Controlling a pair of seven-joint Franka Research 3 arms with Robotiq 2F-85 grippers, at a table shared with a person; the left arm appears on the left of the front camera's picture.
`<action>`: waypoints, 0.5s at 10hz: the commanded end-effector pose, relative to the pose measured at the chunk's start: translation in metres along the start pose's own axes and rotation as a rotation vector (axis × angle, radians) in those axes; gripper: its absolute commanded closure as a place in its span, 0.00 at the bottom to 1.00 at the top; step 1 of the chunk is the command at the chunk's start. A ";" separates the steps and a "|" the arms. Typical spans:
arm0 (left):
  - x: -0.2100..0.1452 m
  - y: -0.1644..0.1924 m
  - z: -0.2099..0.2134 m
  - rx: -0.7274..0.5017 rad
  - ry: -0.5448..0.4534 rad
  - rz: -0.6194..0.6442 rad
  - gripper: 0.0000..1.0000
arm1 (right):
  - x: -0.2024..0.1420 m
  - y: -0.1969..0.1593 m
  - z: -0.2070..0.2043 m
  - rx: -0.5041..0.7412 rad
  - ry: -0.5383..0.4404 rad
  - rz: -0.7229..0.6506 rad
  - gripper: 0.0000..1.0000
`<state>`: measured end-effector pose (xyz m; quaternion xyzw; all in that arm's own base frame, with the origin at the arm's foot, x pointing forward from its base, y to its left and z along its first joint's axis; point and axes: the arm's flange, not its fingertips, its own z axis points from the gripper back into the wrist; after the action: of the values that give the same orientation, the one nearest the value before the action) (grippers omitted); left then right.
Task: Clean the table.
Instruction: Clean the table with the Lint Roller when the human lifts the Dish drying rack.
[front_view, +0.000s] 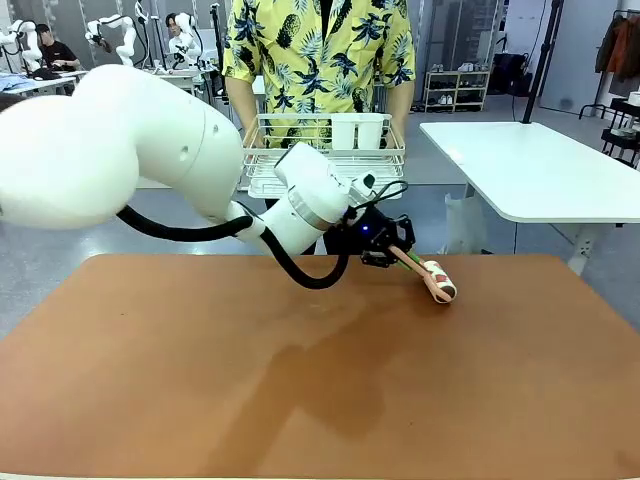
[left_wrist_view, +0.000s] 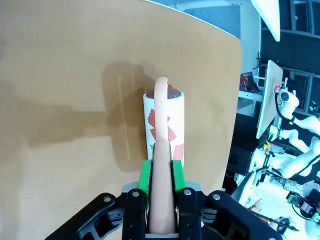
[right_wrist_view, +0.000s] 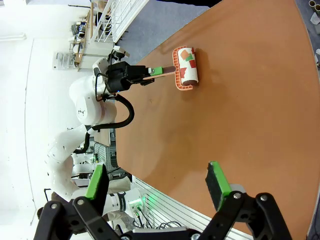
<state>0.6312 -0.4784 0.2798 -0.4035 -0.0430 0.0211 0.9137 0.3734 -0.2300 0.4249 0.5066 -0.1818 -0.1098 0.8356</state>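
**A:** What surface lies under the jaws?

**B:** A matte terracotta table (front_view: 200, 380) with rounded corners. It spreads below and ahead of the left gripper (left_wrist_view: 161, 177), and its far edge runs not far beyond the fingertips. It is also the surface the right gripper (right_wrist_view: 156, 181) looks down on.

**A:** How do the jaws stand?

**B:** The left jaws are clamped narrow on the peach handle (left_wrist_view: 161, 200) of a lint roller (left_wrist_view: 164, 120), with 1 green pad on each side of it. The roll points straight out ahead of the fingertips and rests on the tabletop. The right jaws stand wide with nothing between them, and the roller lies well ahead of them.

**A:** And the room?

**B:** The floor (front_view: 50, 260) is grey. Past the left jaws, beyond the table's far edge, stands a white wire rack (front_view: 325, 165) holding 2 white containers (front_view: 357, 130). A person (front_view: 320, 50) in a yellow pineapple-print shirt stands behind the rack. A white-topped table (front_view: 530, 165) is off to the jaws' right, and a shelf (front_view: 455, 88) stands at the back wall.

**A:** Any writing?

**B:** The roll carries red and green patches. I cannot read any lettering on it.
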 end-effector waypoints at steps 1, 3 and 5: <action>0.013 0.021 -0.008 0.084 -0.013 -0.011 0.79 | -0.002 0.002 0.003 0.004 0.007 0.013 0.00; 0.017 0.007 0.024 0.049 -0.003 -0.021 0.79 | -0.002 0.002 0.003 0.004 0.007 0.013 0.00; 0.007 -0.080 0.189 0.143 -0.048 -0.334 0.79 | -0.002 0.002 0.003 0.004 0.007 0.013 0.00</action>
<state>0.6417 -0.4632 0.3175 -0.3808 -0.0515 -0.0249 0.9229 0.3736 -0.2302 0.4243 0.5067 -0.1812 -0.1102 0.8357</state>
